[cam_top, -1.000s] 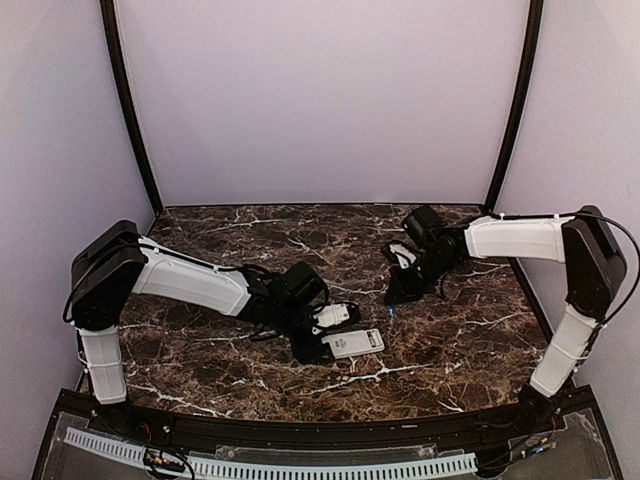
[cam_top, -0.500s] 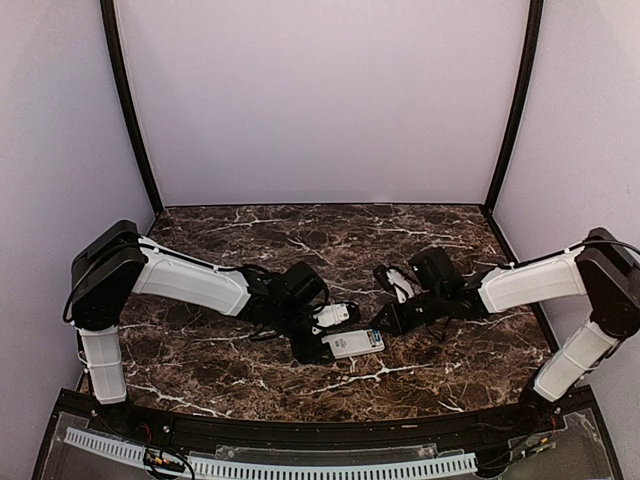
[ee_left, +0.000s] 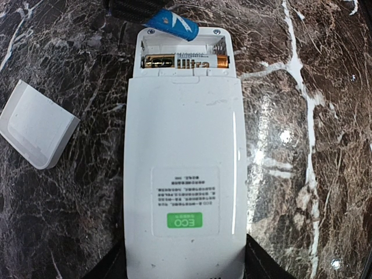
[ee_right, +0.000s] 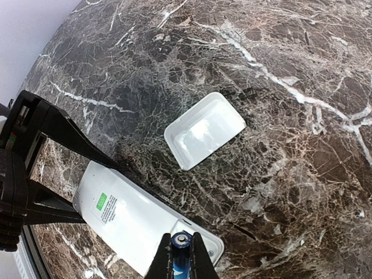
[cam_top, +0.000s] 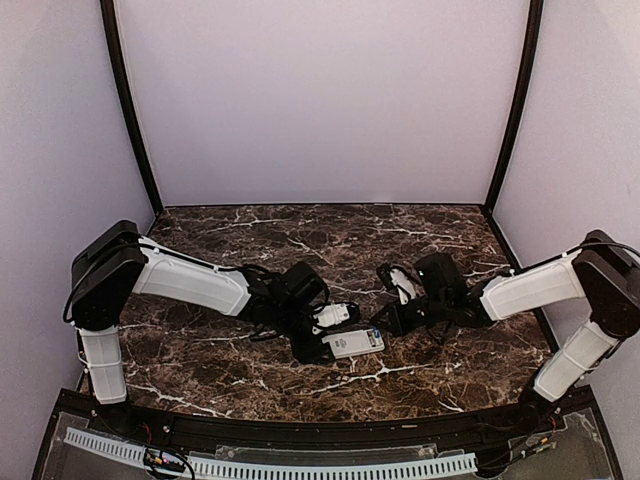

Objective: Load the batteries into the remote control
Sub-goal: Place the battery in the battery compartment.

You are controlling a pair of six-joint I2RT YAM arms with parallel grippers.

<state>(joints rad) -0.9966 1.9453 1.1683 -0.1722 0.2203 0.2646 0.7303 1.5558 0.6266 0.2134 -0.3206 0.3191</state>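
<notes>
The remote control (ee_left: 183,174) lies back up on the marble, its battery bay open at the far end. A gold-coloured cell (ee_left: 186,61) lies in the bay. My left gripper (ee_left: 185,273) is part open around the remote's near end, one finger on each long side; it also shows in the top view (cam_top: 318,346). My right gripper (ee_right: 181,239) is shut on a blue battery (ee_right: 181,256) and holds it tilted just over the open bay's edge. That battery also shows in the left wrist view (ee_left: 171,23). In the top view the right gripper (cam_top: 384,322) is at the remote's (cam_top: 353,343) right end.
The loose white cover piece (ee_right: 204,129) lies inside up on the marble beside the remote, and also shows in the left wrist view (ee_left: 38,131) and the top view (cam_top: 333,314). The left gripper's black body (ee_right: 23,168) stands close to the remote's other end.
My right arm has swung from the back right down and left with the blue battery, ending at the remote's open bay. The left arm and the remote have not moved.
</notes>
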